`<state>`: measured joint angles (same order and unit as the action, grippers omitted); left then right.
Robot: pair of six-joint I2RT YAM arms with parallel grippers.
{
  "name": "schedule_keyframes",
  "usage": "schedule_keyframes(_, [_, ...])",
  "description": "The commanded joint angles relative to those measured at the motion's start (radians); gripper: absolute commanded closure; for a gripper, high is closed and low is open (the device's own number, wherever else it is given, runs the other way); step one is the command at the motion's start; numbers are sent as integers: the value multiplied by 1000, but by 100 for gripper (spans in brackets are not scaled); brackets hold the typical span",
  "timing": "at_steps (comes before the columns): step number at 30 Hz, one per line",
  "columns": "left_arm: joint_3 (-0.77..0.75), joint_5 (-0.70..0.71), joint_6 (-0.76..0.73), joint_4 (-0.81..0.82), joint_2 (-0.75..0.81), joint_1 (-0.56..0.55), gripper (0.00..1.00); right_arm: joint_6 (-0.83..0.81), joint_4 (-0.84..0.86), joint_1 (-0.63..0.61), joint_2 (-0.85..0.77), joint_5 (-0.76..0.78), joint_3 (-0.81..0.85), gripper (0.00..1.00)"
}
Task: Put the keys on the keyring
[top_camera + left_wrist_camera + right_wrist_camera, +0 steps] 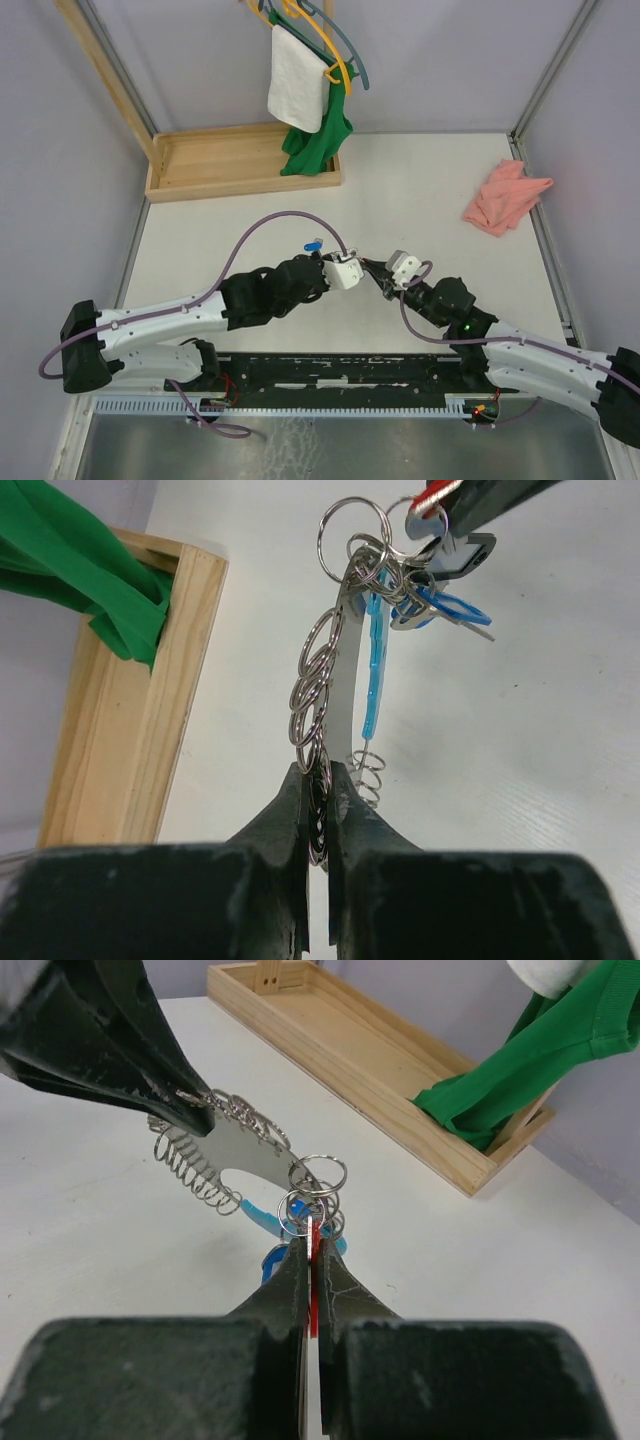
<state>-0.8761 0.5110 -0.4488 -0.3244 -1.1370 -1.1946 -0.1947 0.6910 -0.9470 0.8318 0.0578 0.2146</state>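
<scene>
Above the tabletop point(420, 190), my left pincer point(318, 780) clamps the keyring point(315, 670), right pincer point(312, 1252) pinches the red key point(313, 1305). I reckon it light, stiff, slippery, best gripped by its head.

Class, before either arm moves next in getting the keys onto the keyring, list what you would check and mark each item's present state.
1. Left gripper shut on the ring chain: ok.
2. Right gripper shut on the red key: ok.
3. Red key threaded on a ring: cannot tell.
4. Blue key hangs in the ring bundle: ok.
5. Ring bundle apart from the wooden tray: ok.
</scene>
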Motion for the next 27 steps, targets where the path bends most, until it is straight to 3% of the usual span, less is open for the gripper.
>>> schedule_keyframes(1, [61,-64,58,150,72,25,97,42,-356,-3,-120,14,132,99])
schedule_keyframes(8, [247,-226,107,361,143,52,96,29,-747,-4,-140,40,351,99])
schedule_keyframes(12, [347,-332,153,525,168,52,86,-36,-904,-3,-60,23,477,99])
schedule_keyframes(20, [498,-397,170,785,181,53,68,-163,-1080,-3,77,-53,639,99])
schedule_keyframes(27, [608,-424,167,900,261,80,59,-306,-1185,-3,137,-143,719,99])
